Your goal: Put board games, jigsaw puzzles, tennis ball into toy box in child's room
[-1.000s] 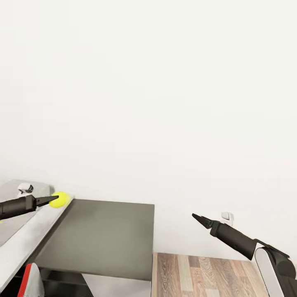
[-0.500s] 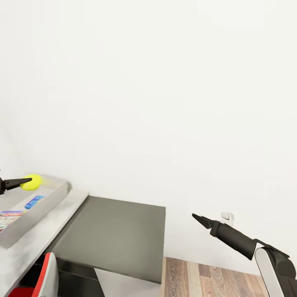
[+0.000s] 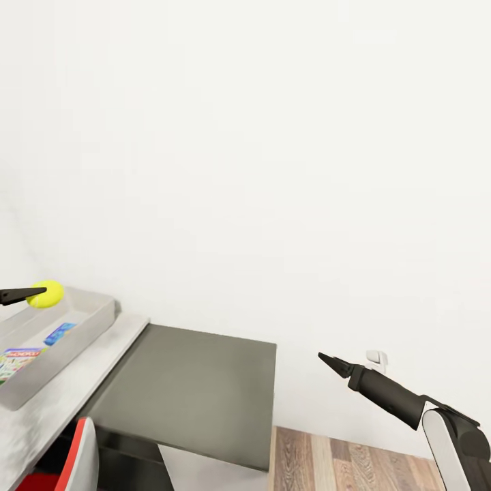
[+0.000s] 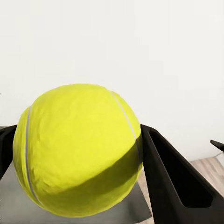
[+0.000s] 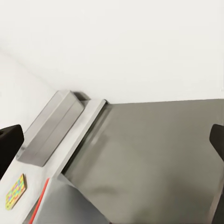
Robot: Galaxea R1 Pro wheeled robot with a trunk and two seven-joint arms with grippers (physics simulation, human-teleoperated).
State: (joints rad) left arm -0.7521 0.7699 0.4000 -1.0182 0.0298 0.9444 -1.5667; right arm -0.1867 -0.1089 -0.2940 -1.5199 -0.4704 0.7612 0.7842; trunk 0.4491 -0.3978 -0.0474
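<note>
My left gripper point(image 3: 37, 293) is shut on the yellow-green tennis ball point(image 3: 51, 295), holding it just above the far end of the light grey toy box point(image 3: 80, 326). In the left wrist view the tennis ball point(image 4: 79, 149) sits between the black fingers point(image 4: 172, 179). Colourful board games point(image 3: 20, 358) lie inside the box. The right wrist view shows the toy box point(image 5: 49, 128) and, in front of it on the pale table top, a multicolour jigsaw puzzle point(image 5: 15, 191). My right gripper point(image 3: 327, 360) hangs open over the floor, right of the table.
The table's dark grey corner section point(image 3: 194, 389) lies between both arms, its pale top point(image 3: 41, 416) at the left. A red chair back point(image 3: 80, 453) stands below it. Wood floor point(image 3: 341, 460) is at the right.
The view has shifted, bringing the toy box in at the left. My left gripper has carried the ball from by the table's edge to above the box. The right arm holds still.
</note>
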